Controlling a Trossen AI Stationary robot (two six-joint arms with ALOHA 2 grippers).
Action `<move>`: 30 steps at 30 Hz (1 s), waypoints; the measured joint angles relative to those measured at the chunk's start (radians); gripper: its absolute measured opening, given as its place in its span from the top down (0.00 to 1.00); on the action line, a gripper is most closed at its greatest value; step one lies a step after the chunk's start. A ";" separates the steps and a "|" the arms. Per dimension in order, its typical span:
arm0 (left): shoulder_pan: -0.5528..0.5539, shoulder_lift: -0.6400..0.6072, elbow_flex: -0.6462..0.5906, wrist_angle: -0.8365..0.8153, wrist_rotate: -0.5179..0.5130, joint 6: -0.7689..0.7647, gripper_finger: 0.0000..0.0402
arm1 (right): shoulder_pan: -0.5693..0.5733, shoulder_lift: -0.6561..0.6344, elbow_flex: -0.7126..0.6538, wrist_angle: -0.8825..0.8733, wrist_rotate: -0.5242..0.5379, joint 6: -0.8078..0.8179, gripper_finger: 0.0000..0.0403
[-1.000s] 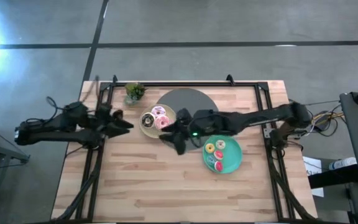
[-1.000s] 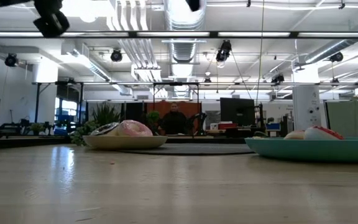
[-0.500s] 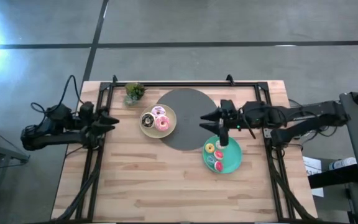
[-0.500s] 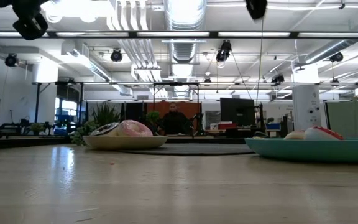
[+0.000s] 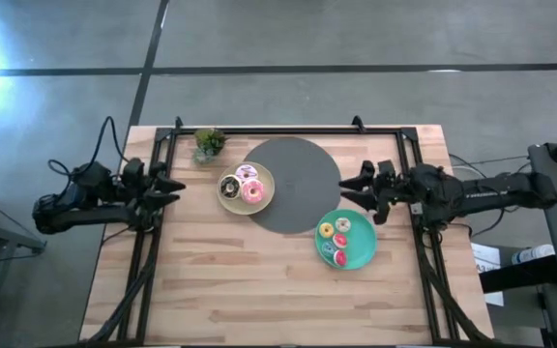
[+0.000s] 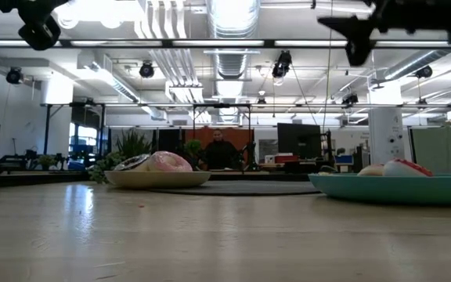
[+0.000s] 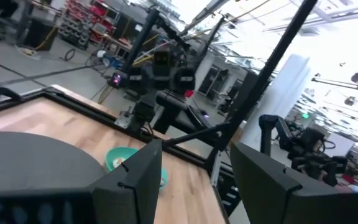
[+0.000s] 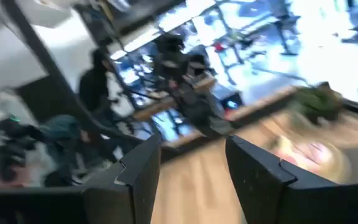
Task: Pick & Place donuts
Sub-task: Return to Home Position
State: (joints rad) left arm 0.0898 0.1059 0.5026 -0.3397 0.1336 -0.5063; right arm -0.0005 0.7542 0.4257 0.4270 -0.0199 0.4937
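Note:
Three donuts lie on the cream plate (image 5: 227, 199): a chocolate one (image 5: 229, 186), a white-pink one (image 5: 248, 174) and a pink one (image 5: 253, 191). The teal plate (image 5: 361, 253) holds several more donuts, yellow (image 5: 326, 230), white (image 5: 342, 224) and red (image 5: 339, 257). My left gripper (image 5: 176, 187) hangs open and empty over the table's left edge, left of the cream plate. My right gripper (image 5: 353, 189) is open and empty, raised above the table's right part, just beyond the teal plate. In the low view both plates sit on the tabletop, cream plate (image 6: 156, 178) and teal plate (image 6: 398, 188).
A large flat dark grey disc (image 5: 294, 183) lies between the plates at the table's far middle. A small potted plant (image 5: 208, 143) stands at the far left. A black frame (image 5: 288, 130) runs along the far and side edges. Bare wood (image 5: 240, 280) spreads across the near half.
My right arm has drawn back from over the cream plate toward the table's right edge, passing over the grey disc, and its gripper has turned level. My left arm has pulled back a little toward the left edge. The donuts and plates have stayed put.

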 joint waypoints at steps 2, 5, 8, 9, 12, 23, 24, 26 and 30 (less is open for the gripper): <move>0.000 0.000 0.000 0.000 -0.019 0.007 0.59 | -0.017 -0.050 -0.065 -0.006 0.022 0.000 0.57; 0.000 0.000 0.000 0.000 -0.039 0.015 0.59 | -0.036 -0.116 -0.136 0.014 0.037 -0.002 0.57; 0.000 -0.007 0.000 -0.003 -0.038 0.031 0.59 | -0.056 -0.175 -0.202 0.014 0.053 -0.004 0.57; 0.000 -0.010 0.000 -0.008 -0.037 0.035 0.59 | -0.061 -0.195 -0.223 0.013 0.049 0.001 0.58; 0.000 -0.025 0.000 -0.053 -0.034 0.051 0.59 | -0.070 -0.256 -0.277 0.025 0.051 0.021 0.57; 0.000 -0.103 -0.058 -0.151 -0.032 0.041 0.59 | -0.071 -0.383 -0.414 0.023 0.051 0.022 0.56; 0.000 -0.103 -0.068 -0.151 -0.031 0.033 0.59 | -0.070 -0.383 -0.417 0.008 0.049 0.023 0.56; 0.000 -0.103 -0.089 -0.139 -0.030 0.021 0.59 | -0.070 -0.384 -0.417 -0.035 0.049 0.023 0.57; 0.000 -0.104 -0.185 -0.013 -0.030 0.020 0.59 | -0.070 -0.383 -0.417 -0.094 0.049 0.023 0.57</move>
State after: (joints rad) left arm 0.0898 0.0017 0.3179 -0.3527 0.1033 -0.4862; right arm -0.0704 0.3710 0.0090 0.3327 0.0288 0.5165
